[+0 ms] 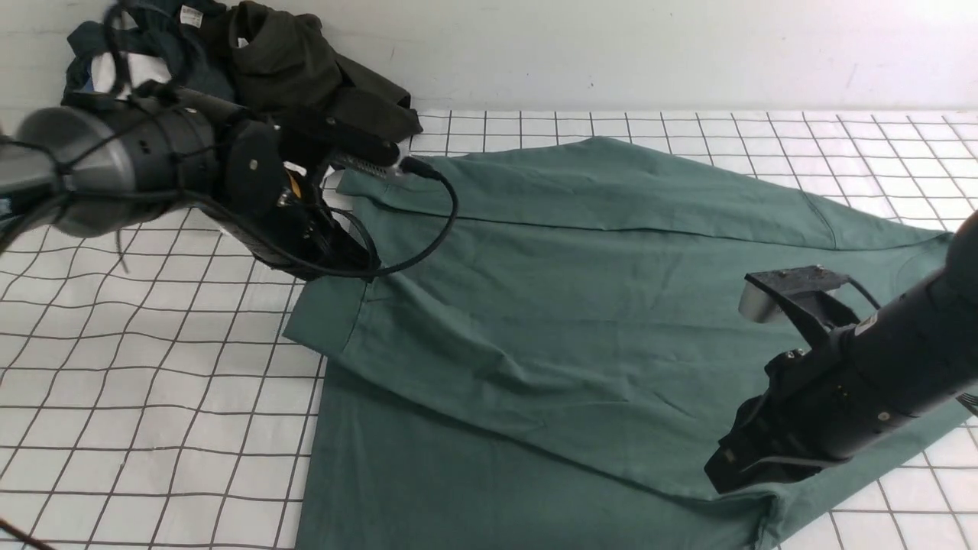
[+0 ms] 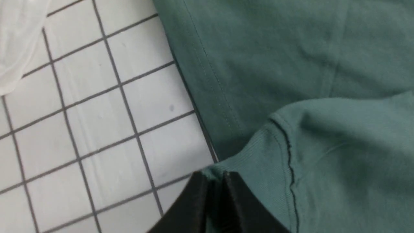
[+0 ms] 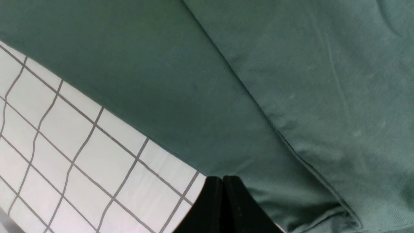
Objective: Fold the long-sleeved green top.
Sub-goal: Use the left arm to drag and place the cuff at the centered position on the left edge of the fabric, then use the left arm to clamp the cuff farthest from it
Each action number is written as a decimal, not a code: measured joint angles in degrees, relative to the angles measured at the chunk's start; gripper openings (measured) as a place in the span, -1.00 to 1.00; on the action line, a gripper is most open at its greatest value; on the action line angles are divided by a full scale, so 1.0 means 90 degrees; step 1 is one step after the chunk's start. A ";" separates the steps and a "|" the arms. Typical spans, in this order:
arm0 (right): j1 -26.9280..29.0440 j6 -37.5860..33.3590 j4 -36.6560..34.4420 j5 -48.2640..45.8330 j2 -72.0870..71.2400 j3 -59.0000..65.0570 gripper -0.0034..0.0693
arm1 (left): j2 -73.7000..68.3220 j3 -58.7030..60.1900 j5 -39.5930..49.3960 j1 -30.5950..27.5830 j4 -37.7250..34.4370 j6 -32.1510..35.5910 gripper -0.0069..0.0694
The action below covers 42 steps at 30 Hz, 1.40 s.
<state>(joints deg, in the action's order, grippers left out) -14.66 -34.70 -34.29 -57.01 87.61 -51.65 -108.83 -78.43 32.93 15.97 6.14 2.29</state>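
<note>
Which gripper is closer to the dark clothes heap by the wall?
Left. The left gripper holds the cuff of the green top, just in front of the dark clothes heap; the right gripper is at the top's near right edge.

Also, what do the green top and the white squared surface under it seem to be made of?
The green long-sleeved top looks like soft matte knit fabric, probably cotton: it creases gently and its cuff shows fine ribbing. The gridded table cover seems a smooth white sheet, perhaps plastic or coated cloth, since its dark lines waver; which, I cannot tell.
</note>
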 joint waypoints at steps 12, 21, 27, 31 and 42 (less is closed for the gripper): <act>0.0000 -0.0338 -0.0013 0.1141 0.0006 0.0155 -0.95 | -0.1860 -0.3364 0.0782 -0.0360 0.0047 -0.0002 0.04; 0.0000 -0.0612 -0.0114 0.2419 0.0104 0.0176 -0.95 | -0.4568 -0.7295 0.1688 -0.0799 -0.1661 0.0308 0.27; 0.0000 -0.0655 -0.0161 0.2509 0.0364 0.0176 -0.95 | -0.5203 -0.7875 0.1454 -0.0829 -0.1370 -0.0505 0.33; 0.0000 -0.0662 -0.0311 0.2509 0.0605 0.0176 -0.95 | -0.5341 -0.7915 0.1125 -0.0885 -0.0884 -0.1210 0.32; 0.0000 -0.0729 -0.0556 0.2527 0.0746 0.0176 -0.95 | -0.5491 -0.8015 0.1013 -0.0880 -0.1216 -0.1164 -0.65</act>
<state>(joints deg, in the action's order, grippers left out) -14.66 -41.27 -39.29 -34.26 94.33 -50.06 -158.25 -150.57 42.05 8.05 -4.81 -8.20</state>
